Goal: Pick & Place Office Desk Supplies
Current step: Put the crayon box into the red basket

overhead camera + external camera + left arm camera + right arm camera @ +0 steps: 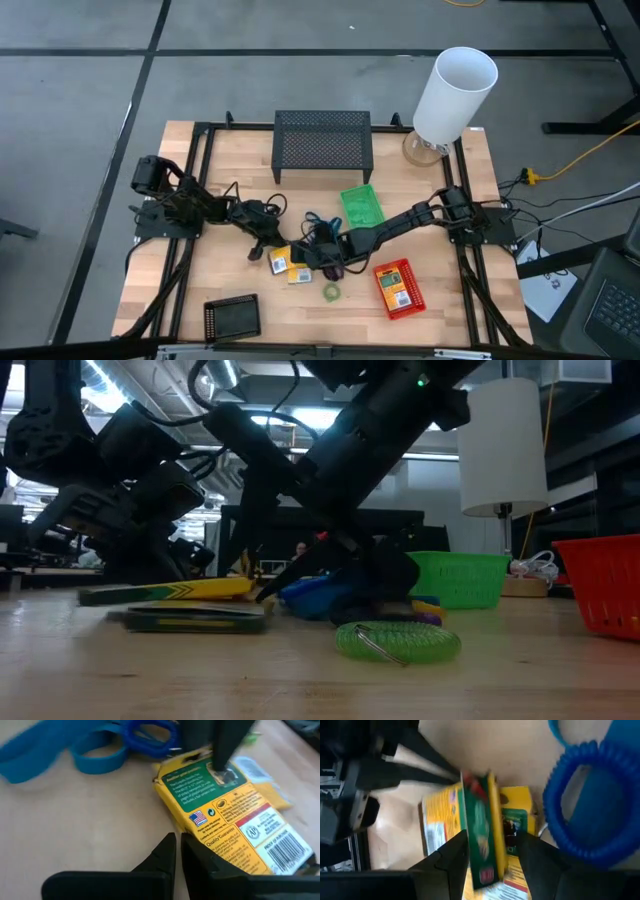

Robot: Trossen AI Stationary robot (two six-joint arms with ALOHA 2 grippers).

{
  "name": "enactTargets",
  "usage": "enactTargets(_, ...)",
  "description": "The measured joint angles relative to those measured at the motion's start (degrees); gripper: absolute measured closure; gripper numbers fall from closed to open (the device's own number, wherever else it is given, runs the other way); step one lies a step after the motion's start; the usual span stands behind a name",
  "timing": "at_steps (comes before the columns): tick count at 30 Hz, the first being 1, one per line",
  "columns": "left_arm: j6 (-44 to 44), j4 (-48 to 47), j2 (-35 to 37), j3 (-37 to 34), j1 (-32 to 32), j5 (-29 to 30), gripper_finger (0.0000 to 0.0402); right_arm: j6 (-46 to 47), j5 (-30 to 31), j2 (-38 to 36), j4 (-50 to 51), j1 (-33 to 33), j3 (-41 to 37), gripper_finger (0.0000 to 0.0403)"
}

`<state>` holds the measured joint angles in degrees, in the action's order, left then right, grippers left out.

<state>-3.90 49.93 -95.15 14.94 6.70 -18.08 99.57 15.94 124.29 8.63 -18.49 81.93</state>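
Here a yellow-and-green pack (481, 840), tipped on edge mid-table beside a second pack (279, 262), is between the part-open fingers of the right claw (490, 855). The left claw (178, 851), pressed together, rests just beside. The pack should be gripped, then lifted straight, clear of the blue loops (585, 810).

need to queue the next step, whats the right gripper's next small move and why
Probably close in on the pack and grip it. The right gripper is part open around a yellow-and-green pack held on edge above another pack, with the shut left gripper close beside them.
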Motion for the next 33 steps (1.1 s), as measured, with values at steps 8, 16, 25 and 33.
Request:
enactTargets(8, 0.05, 0.81, 0.02, 0.01, 0.74, -0.09, 0.0378, -3.46, -0.32, 0.00, -5.00, 0.93, -0.02, 0.0237)
enactTargets(16, 0.11, 0.84, 0.07, 0.02, 0.61, 0.12, 0.0378, -4.22, -3.70, 0.00, -4.51, 0.65, -0.02, 0.0266)
enactTargets(25, 0.11, 0.84, 0.09, 0.06, 0.59, 0.28, 0.0378, -4.85, -6.73, 0.00, -0.58, 0.51, -0.02, 0.0256)
enactTargets(33, 0.26, 0.52, 0.09, 0.06, 0.59, 0.34, 0.0378, -6.19, -6.01, 0.00, -0.21, 0.51, -0.02, 0.0352)
